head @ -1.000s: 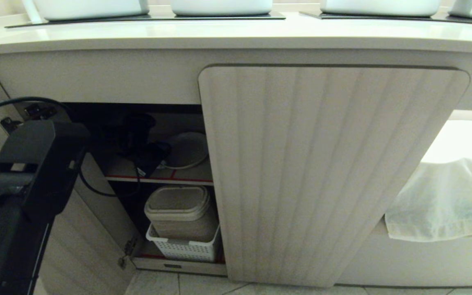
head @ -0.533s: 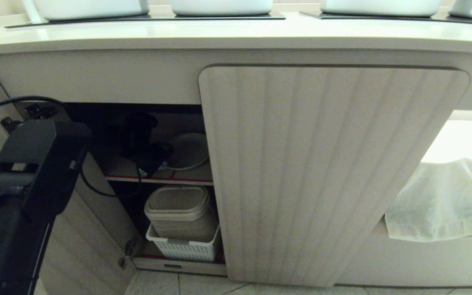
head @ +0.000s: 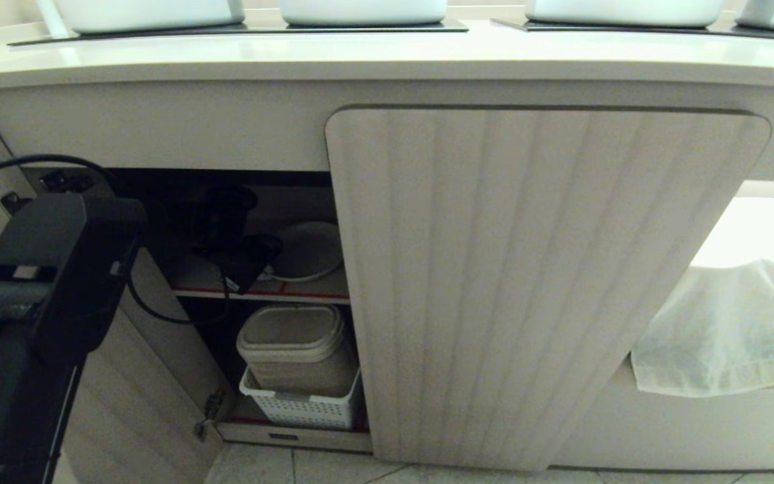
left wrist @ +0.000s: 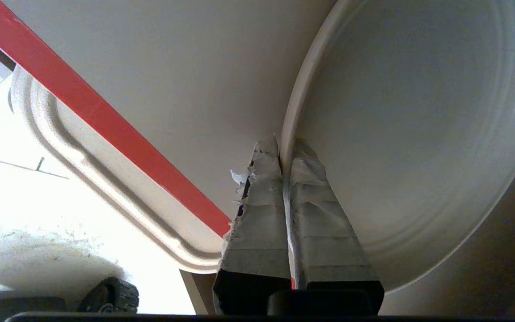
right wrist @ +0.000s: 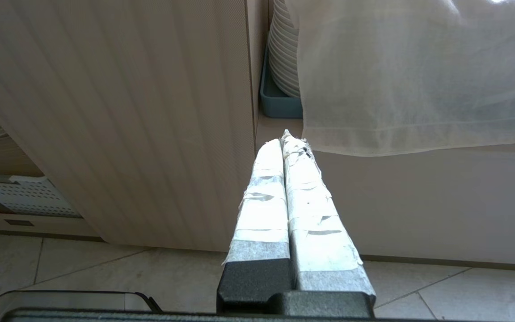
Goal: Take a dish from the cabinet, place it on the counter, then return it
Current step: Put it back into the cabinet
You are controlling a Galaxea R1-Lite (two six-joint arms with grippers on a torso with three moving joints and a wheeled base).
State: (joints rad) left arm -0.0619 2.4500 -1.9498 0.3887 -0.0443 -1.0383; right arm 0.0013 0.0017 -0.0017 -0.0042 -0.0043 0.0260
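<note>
The dish [left wrist: 409,134], plain cream w/ raised rim, lies just in front of the left gripper [left wrist: 284,152] on the red-edged shelf [left wrist: 105,120] inside the cabinet [head: 541,282], taped fingers [left wrist: 257,214] pinching its near rim, arm reaching in low; right gripper [right wrist: 289,143] pressed together, parked.

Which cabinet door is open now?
The leftmost door, swung out beside the left arm, exposing the dish; the wide fluted door beside it is shut.

The black left arm [head: 44,316] and fluted beige cabinet door [head: 528,282] hide part of the round cream dish [head: 310,250]. White basins [head: 360,10] on the cream table [head: 387,57] are cut off by the head view's top edge.
</note>
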